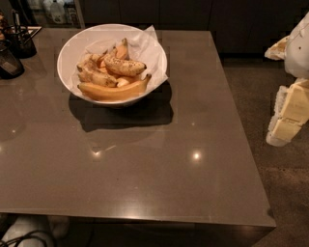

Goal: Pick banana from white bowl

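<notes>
Your gripper (288,113) sat at the right edge of the view, off the table (145,164) and over the floor (285,202), showing only as white and cream blocks. From this view I couldn't tell how far open it was or whether it had hold of anything. It was well apart from the white bowl (65,53), with bare tabletop between them.

The white bowl stood on the far left part of the table, upright and lined with crumpled white paper (150,42) that stuck out over the far right rim.

The banana (124,66) lay inside the bowl, on top of the pile and just right of centre. It was short, plump and brown-speckled, with its dark tip pointing right. It lay roughly crosswise, tilted a little, and rested on the other fruit.

The long smooth banana (113,91) lay along the near side of the bowl, below your target and close under it. Another speckled banana (94,75) lay to the target's left, and orange pieces (120,50) lay behind it on the far side.

Two dark containers (13,48) stood at the far left edge of the table, apart from the bowl. Some pale bottles (58,10) stood beyond the table at far left, and I couldn't read any label on them. A dark cable (24,239) lay on the floor at near left.
</notes>
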Motion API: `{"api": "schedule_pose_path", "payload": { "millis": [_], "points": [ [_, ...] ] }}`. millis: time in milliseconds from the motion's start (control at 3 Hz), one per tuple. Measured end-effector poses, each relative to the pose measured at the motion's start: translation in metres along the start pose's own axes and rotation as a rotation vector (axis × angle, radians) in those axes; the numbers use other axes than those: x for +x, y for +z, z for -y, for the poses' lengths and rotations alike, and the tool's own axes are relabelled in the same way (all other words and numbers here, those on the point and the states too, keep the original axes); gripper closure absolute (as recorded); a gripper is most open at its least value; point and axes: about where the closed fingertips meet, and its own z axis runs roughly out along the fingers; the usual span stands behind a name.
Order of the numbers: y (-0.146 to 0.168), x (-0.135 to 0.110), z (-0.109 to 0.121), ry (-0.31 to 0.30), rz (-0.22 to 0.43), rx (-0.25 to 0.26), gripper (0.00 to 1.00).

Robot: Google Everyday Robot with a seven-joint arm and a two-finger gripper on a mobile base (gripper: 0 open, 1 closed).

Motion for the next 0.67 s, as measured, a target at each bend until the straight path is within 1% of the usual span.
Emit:
{"api": "schedule_pose_path", "payload": {
  "millis": [333,667],
  "points": [
    [0.0,0.0,0.0,0.0,0.001,0.0,0.0],
    [-0.006,-0.011,0.002,-0.003,0.023,0.008,0.0]
  ]
}}
